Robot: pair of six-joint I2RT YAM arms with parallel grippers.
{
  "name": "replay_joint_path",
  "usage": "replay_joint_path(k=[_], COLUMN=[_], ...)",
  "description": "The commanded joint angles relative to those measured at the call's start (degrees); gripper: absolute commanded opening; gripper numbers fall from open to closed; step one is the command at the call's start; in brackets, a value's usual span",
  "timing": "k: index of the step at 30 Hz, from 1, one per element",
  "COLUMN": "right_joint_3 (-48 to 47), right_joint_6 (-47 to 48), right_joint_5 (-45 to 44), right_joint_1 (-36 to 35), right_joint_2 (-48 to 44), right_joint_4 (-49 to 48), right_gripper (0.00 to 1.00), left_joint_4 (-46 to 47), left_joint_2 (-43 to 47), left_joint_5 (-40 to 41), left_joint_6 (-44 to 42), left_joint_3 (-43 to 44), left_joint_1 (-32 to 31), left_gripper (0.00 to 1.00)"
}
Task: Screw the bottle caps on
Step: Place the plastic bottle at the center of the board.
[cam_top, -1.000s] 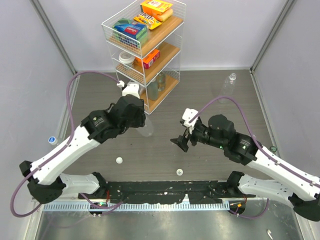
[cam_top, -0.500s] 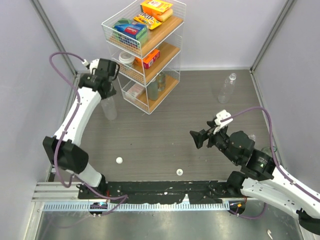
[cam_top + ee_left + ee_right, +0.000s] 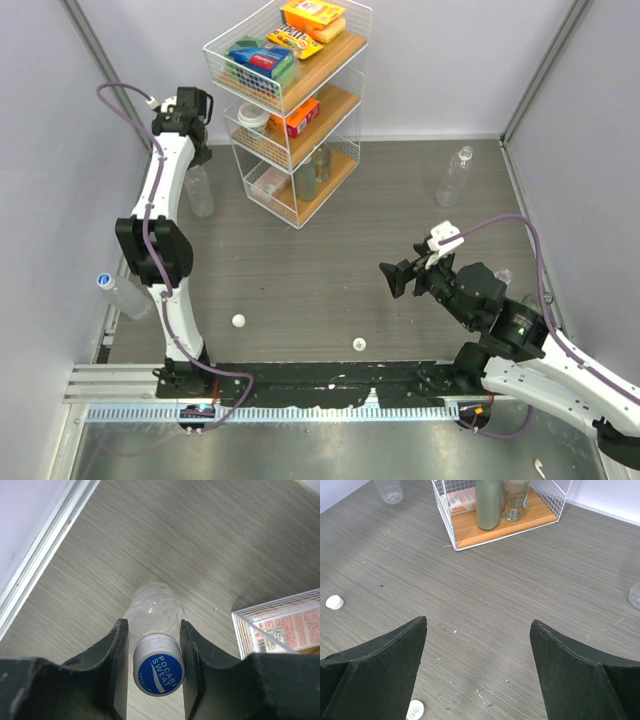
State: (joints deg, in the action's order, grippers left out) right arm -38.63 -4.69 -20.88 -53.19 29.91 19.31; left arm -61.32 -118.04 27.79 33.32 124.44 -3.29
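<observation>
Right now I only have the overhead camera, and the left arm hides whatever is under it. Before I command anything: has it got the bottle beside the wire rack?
Observer: Yes. In the left wrist view the left fingers are closed on the bottle, one on each side of its neck.
Operator: Does that one need a cap?
Observer: No. A blue cap printed Pocari Sweat is already on it.
Operator: Is the right arm carrying a cap?
Observer: No. The right fingers stand wide apart with nothing between them.
</observation>
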Motion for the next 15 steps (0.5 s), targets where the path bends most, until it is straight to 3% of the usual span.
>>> replay_joint_path(k=[1, 9, 15], right_joint_3=[-0.7, -1.3, -1.3], right_joint_6=[-0.2, 1.3, 1.3], right_joint_5=[-0.1, 2.2, 3.0], right_joint_1=[-0.2, -0.2, -0.2], right_joint_2=[2.1, 5.2, 4.5], right_joint_4=[-1.7, -0.4, -0.6], right_gripper=[0.89, 0.89, 0.88], left_joint_4=[2.4, 8.1, 8.8], left_joint_2=[2.6, 4.7, 5.1], left_joint_5=[-2.9, -6.0, -7.0], left_joint_6=[-1.0, -1.9, -2.1], left_joint_3=[-4.1, -11.9, -13.5], left_joint_1=[2.2, 5.3, 5.4], left_gripper=[0.00, 0.10, 0.27])
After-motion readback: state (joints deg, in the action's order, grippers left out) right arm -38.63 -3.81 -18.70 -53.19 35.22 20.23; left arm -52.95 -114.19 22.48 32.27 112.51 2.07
